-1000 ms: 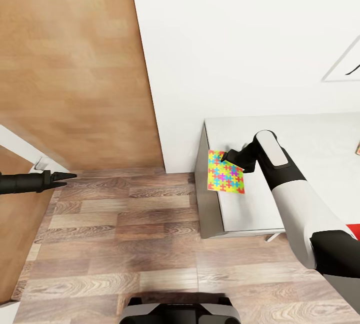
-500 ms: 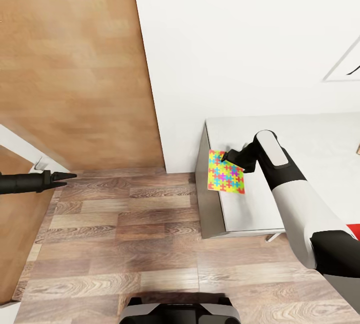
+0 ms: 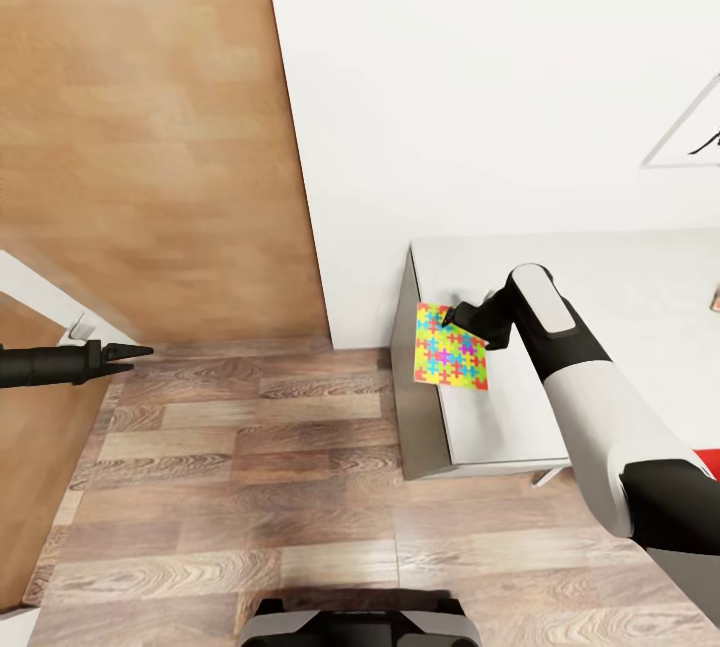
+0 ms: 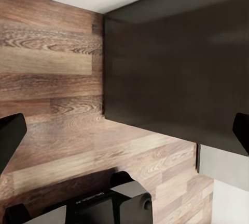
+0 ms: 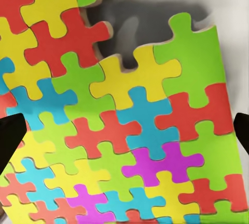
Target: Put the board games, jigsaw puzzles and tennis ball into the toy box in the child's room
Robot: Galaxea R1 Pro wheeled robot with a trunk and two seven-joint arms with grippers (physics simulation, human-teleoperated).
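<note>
A many-coloured jigsaw puzzle (image 3: 450,359) lies at the left edge of the white table (image 3: 600,277), one corner slightly past the edge. My right gripper (image 3: 453,313) hovers just above the puzzle's far side. In the right wrist view the puzzle (image 5: 124,120) spreads under the open right gripper (image 5: 124,135), whose fingertips (image 5: 10,141) stand wide apart with nothing between them. My left gripper (image 3: 128,352) reaches out over the floor at the far left, open and empty, and looks at floorboards and a dark panel (image 4: 171,68). The toy box is out of view.
A wooden door panel (image 3: 150,127) and white wall (image 3: 480,77) stand ahead. Wood flooring (image 3: 250,487) lies between my base (image 3: 350,622) and the table. A framed picture (image 3: 690,132) hangs at right, and a red item (image 3: 708,457) shows at the edge of my view, beside my right arm.
The whole picture has shifted a little, so the camera moved. The puzzle and both arms keep their places relative to the table.
</note>
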